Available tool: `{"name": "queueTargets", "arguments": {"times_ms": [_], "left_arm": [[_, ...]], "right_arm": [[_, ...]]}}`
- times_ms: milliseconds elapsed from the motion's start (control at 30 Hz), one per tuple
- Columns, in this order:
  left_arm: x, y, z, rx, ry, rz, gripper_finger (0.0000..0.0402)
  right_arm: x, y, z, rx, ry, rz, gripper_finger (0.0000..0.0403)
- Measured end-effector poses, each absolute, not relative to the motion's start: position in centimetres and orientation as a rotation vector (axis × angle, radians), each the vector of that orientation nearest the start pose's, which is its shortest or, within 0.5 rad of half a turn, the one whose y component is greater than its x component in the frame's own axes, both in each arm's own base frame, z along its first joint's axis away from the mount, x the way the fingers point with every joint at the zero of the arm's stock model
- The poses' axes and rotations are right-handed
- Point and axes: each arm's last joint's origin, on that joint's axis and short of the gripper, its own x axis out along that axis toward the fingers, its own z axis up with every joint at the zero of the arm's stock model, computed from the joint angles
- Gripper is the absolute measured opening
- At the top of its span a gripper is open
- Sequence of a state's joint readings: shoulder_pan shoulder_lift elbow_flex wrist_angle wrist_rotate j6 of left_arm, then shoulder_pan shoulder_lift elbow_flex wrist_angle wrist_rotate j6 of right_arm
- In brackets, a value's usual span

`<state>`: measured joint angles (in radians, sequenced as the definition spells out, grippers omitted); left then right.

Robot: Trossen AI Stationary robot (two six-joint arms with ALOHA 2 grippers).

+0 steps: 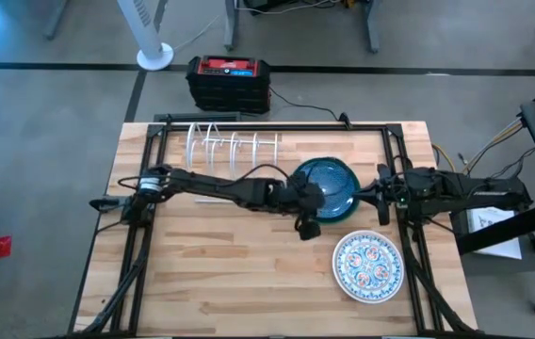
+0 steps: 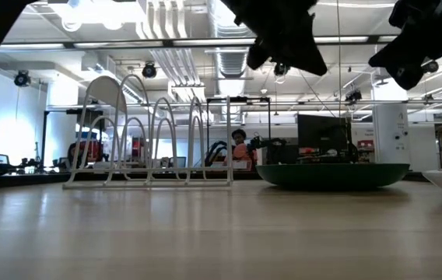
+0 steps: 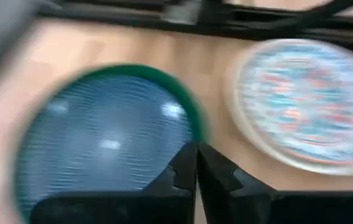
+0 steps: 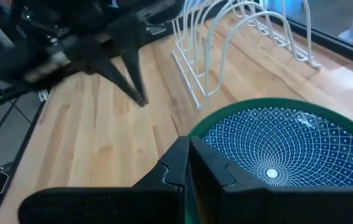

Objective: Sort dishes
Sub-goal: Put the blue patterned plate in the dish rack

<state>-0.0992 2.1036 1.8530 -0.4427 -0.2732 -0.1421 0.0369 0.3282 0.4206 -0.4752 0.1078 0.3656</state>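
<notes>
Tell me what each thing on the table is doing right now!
teal plate: flat on the table, not held.
floral plate: flat on the table, untouched.
wire rack: upright, no plates in it.
left gripper: shut, holding nothing, in the air beside the teal plate.
right gripper: shut, holding nothing, at the teal plate's edge.

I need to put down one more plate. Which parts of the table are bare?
Bare wood fills the near left, between the left arm and the table front edge, left of the floral plate. Crowded: the right middle, where the teal plate and both shut grippers meet.
</notes>
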Motion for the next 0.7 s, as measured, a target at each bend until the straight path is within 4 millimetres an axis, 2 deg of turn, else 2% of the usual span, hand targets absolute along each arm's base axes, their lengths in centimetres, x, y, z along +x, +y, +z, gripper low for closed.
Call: {"name": "queueTargets", "arguments": {"times_ms": [133,333,533,700], "left_arm": [[47.9,-4.9,26.1,0.086,0.664,0.265,0.0],[47.6,-3.8,24.5,0.045,0.703,0.333,0.0],[47.5,-3.9,23.7,0.047,0.709,0.327,0.0],[47.6,-3.9,23.8,0.04,0.685,0.329,0.0]], "right_arm": [[9.7,0.0,23.3,0.339,0.386,-0.146,0.0007],[9.4,-0.2,22.7,0.409,0.426,-0.248,0.0007],[9.2,-0.4,22.0,0.487,0.463,-0.374,0.0007],[9.4,-0.5,21.2,0.515,0.499,-0.451,0.0007]]}}
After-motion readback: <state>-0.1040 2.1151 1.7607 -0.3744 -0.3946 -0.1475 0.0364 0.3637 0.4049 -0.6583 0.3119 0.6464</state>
